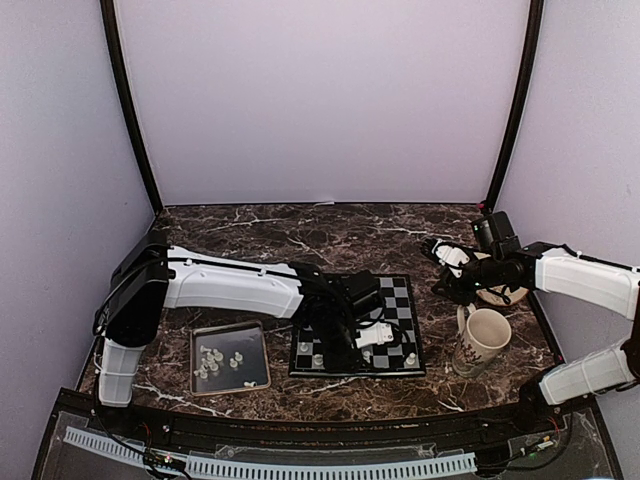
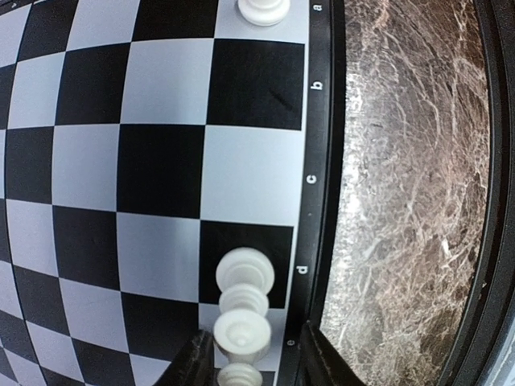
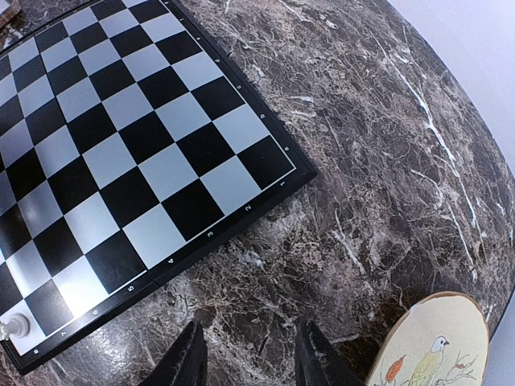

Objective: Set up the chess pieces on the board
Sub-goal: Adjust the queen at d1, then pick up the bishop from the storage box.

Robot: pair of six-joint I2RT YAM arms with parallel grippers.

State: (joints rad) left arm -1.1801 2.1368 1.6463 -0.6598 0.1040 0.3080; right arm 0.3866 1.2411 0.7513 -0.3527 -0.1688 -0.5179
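The board [image 1: 398,300] lies in the middle of the table, and my left gripper [image 1: 352,338] hangs low over its near edge. In the left wrist view the left gripper [image 2: 251,355] is open around a whitish chess piece [image 2: 240,334] by the board's edge [image 2: 310,181]; the left finger touches it, the right one stands off. A second piece [image 2: 245,273] stands just beyond, a third [image 2: 261,8] farther along. Several more pieces [image 1: 212,360] lie in the metal tray [image 1: 250,335]. My right gripper [image 1: 443,268] is open and empty over bare marble [image 3: 249,354], right of the board [image 3: 121,153].
A cream mug [image 1: 482,342] stands right of the board. A round coaster with a bird picture [image 1: 503,292] lies behind it, also in the right wrist view [image 3: 434,346]. One piece [image 3: 14,326] stands at the board's near corner. A black rim edges the table front.
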